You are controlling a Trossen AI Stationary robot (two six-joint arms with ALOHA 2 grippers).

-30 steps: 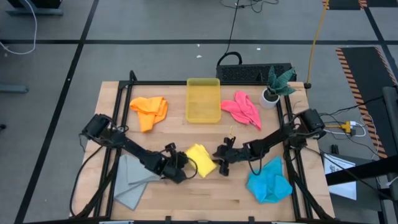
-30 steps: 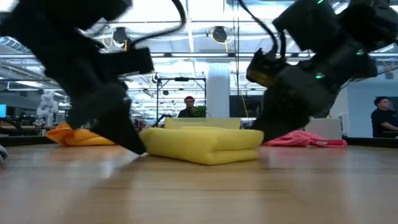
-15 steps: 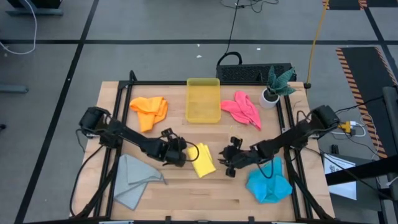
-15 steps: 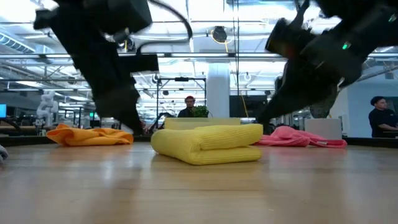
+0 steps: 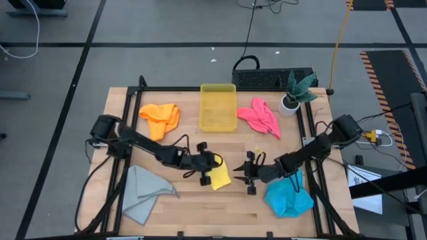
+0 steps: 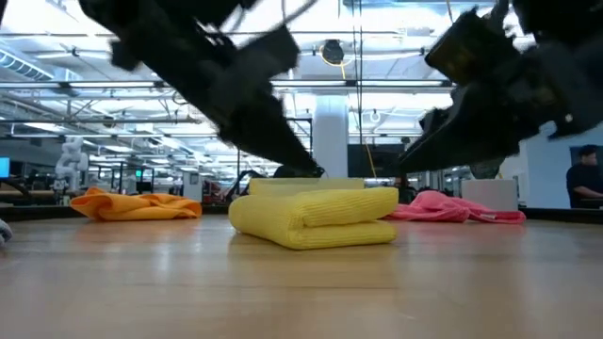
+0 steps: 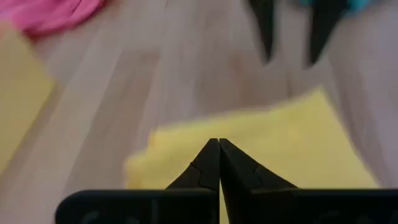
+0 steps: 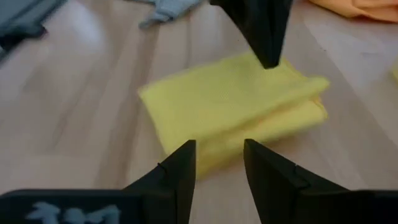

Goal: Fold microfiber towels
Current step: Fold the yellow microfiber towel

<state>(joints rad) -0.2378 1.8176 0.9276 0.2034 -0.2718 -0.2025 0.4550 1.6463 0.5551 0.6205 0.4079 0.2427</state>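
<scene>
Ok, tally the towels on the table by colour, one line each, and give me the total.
yellow towel: 1
orange towel: 1
pink towel: 1
blue towel: 1
grey towel: 1
Total: 5

High view: overhead, straight down, far, whole table [image 5: 120,100] in frame. Low view: table-top height, level across wood toward room behind, close to folded yellow towel [image 6: 311,215]. Left wrist view: very near, looks past own fingers over same towel toward opposite arm. Right wrist view: near, faces back at it. All four views share yellow towel.
</scene>
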